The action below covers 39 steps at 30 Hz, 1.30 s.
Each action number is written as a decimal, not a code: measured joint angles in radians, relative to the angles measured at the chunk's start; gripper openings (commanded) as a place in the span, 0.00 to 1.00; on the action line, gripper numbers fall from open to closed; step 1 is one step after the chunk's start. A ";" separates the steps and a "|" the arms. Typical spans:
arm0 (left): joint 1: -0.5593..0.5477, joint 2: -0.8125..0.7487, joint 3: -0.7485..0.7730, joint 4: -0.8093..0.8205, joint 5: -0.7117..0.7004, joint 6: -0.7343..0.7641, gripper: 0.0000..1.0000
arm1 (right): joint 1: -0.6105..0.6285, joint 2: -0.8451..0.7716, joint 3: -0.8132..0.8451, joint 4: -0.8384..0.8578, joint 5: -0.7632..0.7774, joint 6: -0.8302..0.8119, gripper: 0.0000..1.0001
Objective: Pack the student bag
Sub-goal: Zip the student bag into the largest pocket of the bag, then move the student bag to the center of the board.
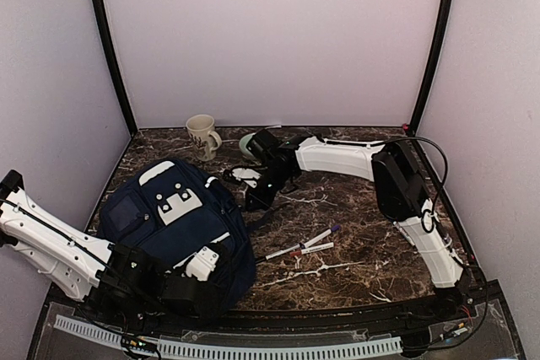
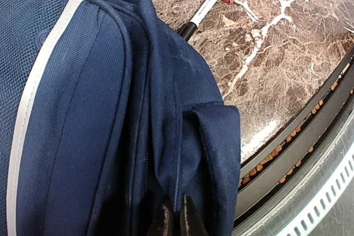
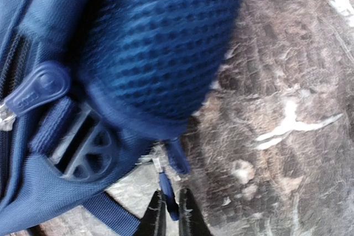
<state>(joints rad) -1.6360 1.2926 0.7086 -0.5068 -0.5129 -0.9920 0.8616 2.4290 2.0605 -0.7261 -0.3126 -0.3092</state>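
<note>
Bag (image 1: 169,225) lies flat on the near-left part of the table (image 1: 371,208). Its near side is at the front edge and its left side is close to the left edge. Left gripper (image 2: 177,220) is at the bag's near-right corner, jaws closed tight on a fold of bag fabric. Right gripper (image 3: 169,219) is at the bag's far-right side by the straps, jaws almost together, a small blue pull tab (image 3: 167,194) pinched between the tips. Markers (image 1: 302,247) lie just right of the bag, the black end of one nearly touching its side. Mug (image 1: 202,136) stands upright near the far edge, beyond the bag and apart from it. Bare marble shows from the markers right to the right arm, and between markers and right gripper.
</note>
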 measured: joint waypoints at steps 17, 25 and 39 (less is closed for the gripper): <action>-0.005 0.000 -0.019 0.000 -0.003 -0.016 0.38 | -0.070 -0.338 -0.296 0.081 0.043 -0.005 0.44; -0.011 -0.047 0.069 -0.050 -0.026 -0.002 0.72 | -0.069 -0.392 -0.307 0.074 -0.058 -0.003 0.52; 0.035 -0.615 0.091 -0.518 -0.252 -0.471 0.94 | -0.062 -0.059 0.007 0.045 -0.263 0.180 0.65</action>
<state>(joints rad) -1.6009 0.6781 0.7994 -1.0245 -0.7647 -1.4628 0.7998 2.3703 2.0678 -0.6815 -0.5758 -0.1295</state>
